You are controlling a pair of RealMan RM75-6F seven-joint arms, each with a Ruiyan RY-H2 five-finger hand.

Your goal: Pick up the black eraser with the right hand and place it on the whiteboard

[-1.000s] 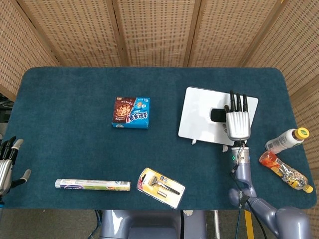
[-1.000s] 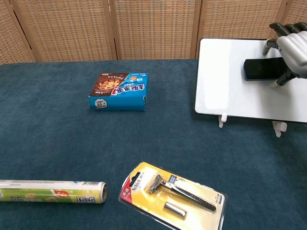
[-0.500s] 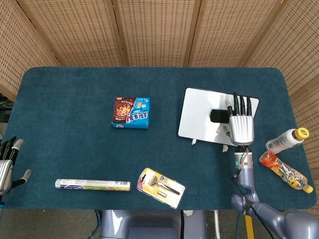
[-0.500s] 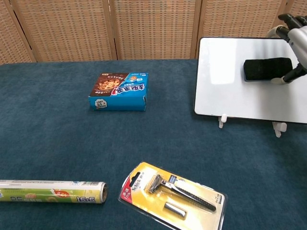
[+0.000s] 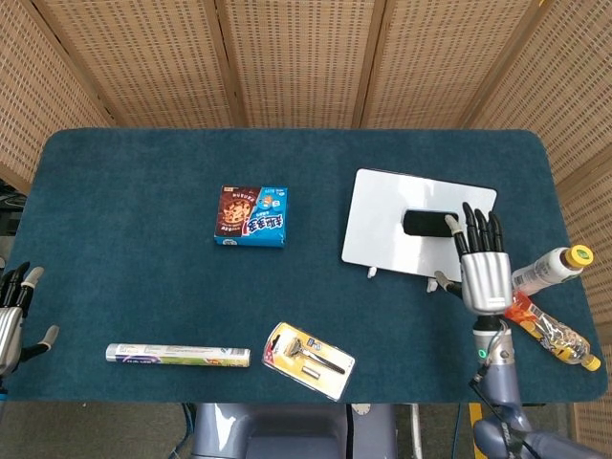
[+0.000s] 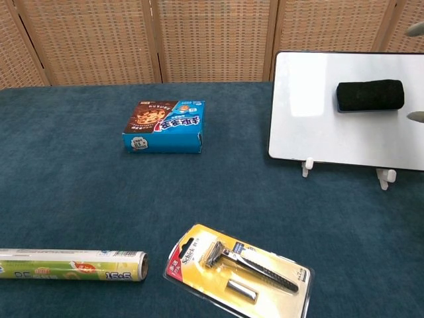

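Note:
The black eraser [image 5: 427, 223] [image 6: 370, 95] lies flat on the white whiteboard [image 5: 382, 229] [image 6: 318, 126], near its middle, with nothing touching it. My right hand [image 5: 483, 263] hovers open over the board's near right corner, fingers spread and pointing away from me, apart from the eraser. In the chest view only its fingertips [image 6: 417, 116] show at the right edge. My left hand [image 5: 13, 316] hovers open at the table's near left edge, holding nothing.
A blue cookie box [image 5: 253, 216] sits mid-table. A packaged razor [image 5: 308, 360] and a foil roll [image 5: 177, 356] lie along the front. Two bottles [image 5: 550, 270] [image 5: 550, 330] lie just right of my right hand.
My right hand has let go of the eraser and drawn back toward me and to the right, off the eraser. The eraser stays on the whiteboard.

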